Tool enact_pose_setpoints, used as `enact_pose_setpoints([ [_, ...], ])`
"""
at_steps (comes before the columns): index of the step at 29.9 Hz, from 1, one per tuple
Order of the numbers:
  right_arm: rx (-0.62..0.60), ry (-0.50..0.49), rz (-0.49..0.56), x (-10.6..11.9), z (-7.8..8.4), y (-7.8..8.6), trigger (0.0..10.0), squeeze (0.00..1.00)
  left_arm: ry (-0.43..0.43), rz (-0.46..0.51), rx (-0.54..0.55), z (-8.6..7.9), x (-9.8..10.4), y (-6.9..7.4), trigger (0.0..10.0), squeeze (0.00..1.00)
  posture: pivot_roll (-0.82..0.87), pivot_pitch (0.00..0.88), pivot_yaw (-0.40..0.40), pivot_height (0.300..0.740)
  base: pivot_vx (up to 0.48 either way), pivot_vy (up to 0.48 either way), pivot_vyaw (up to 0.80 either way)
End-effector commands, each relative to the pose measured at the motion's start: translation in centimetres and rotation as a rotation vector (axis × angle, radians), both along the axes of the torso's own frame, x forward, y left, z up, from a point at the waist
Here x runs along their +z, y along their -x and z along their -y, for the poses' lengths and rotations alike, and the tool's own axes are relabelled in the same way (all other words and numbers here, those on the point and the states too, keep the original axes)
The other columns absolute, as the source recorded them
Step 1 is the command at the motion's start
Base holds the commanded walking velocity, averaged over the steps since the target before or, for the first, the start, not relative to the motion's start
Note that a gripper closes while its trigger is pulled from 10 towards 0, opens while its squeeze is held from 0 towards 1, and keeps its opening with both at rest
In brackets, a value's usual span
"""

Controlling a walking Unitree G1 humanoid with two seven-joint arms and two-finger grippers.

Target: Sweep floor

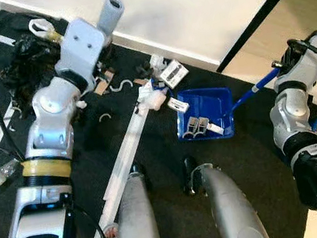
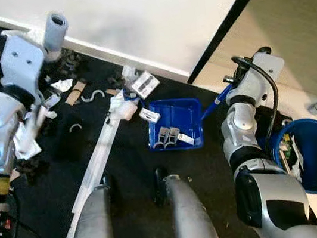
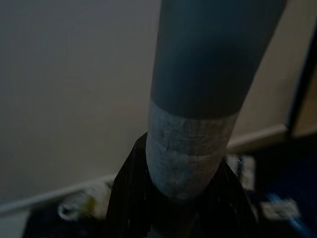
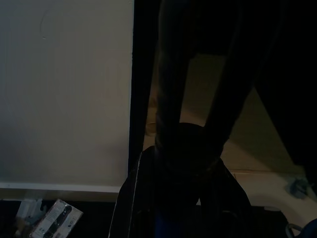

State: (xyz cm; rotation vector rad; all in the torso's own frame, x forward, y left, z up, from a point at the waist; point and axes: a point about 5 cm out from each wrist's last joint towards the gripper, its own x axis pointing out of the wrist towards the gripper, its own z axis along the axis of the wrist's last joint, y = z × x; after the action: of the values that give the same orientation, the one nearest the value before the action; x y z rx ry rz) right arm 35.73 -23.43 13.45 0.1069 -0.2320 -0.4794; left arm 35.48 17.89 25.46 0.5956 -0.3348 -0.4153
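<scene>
My left gripper (image 3: pixel 183 198) is shut on a grey broom handle (image 1: pixel 110 10), whose top sticks up above the wrist; the lower broom is hidden behind the arm. A blue dustpan (image 1: pixel 214 107) lies on the dark carpet with several scraps inside. Its blue handle (image 1: pixel 256 87) runs up to my right gripper (image 4: pixel 183 163), which is shut on it. Litter lies by the white wall: a small printed box (image 1: pixel 173 73), crumpled white paper (image 1: pixel 153 100), cardboard bits (image 1: pixel 102 85) and curved hooks (image 1: pixel 122 86).
A blue bin (image 2: pixel 316 154) with rubbish stands on pale tiles at my right. A long white strip (image 1: pixel 123 161) crosses the carpet by my legs (image 1: pixel 139 218). Black tangled clutter (image 1: pixel 26 61) and cables lie at the left. A white wall bounds the far side.
</scene>
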Motion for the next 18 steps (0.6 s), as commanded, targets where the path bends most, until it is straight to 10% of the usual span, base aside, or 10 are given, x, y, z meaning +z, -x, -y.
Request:
enact_pose_setpoints([
  [1,0.005,0.006,-0.159,-3.5,0.2,1.3,10.0,0.0,-0.045,-0.015,-0.026,0.5,-1.5,0.0,10.0,0.0,0.14,0.448,-0.075,0.74,0.0,0.0,0.0],
  [8,0.006,0.021,-0.151,-3.4,0.2,1.4,10.0,0.0,-0.113,0.104,0.083,0.4,-3.9,-1.3,10.0,0.0,0.13,0.46,-0.077,0.74,0.0,0.0,0.0],
  [18,0.013,0.036,-0.143,-3.9,-0.2,1.8,10.0,0.0,-0.026,-0.022,-0.01,5.1,-9.4,-1.2,10.0,0.0,0.09,0.48,-0.071,0.74,0.0,0.0,0.0],
])
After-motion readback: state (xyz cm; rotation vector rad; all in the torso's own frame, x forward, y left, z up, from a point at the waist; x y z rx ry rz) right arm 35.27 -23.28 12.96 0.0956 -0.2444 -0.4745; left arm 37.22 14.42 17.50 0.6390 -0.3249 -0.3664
